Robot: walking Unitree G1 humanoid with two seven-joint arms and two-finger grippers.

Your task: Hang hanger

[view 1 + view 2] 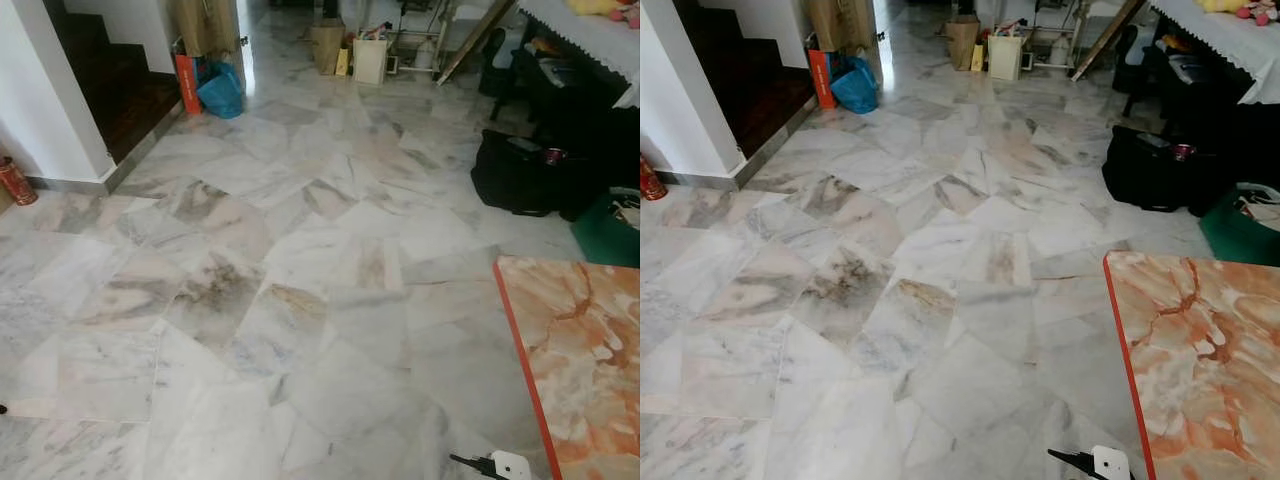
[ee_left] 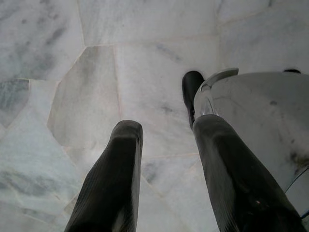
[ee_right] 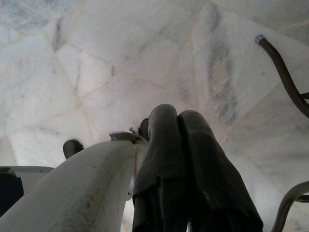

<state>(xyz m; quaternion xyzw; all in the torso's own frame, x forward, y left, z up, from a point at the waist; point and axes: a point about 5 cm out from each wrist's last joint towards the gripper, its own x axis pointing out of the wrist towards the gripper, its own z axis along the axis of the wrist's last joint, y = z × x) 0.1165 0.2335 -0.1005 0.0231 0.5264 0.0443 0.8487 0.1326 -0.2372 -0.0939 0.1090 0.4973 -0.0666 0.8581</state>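
A wide marble floor (image 1: pixel 300 300) fills the head views, running back to a dark stairway (image 1: pixel 110 90) on the robot's left and a cluttered far wall. An orange marbled tabletop (image 1: pixel 585 350) juts in at the robot's right, with a black bag (image 1: pixel 515 170) beyond it and a blue bag (image 1: pixel 220 92) far off by the stairs. No rail is visible yet.

The right gripper (image 3: pixel 181 121) hangs toward the floor, fingers pressed together. Beside it curved metal tubes (image 3: pixel 285 72), likely the legs of a table or chair, stand; whether the fingers pinch anything cannot be told. The left gripper (image 2: pixel 159 130) hangs idle, fingers spread, empty.
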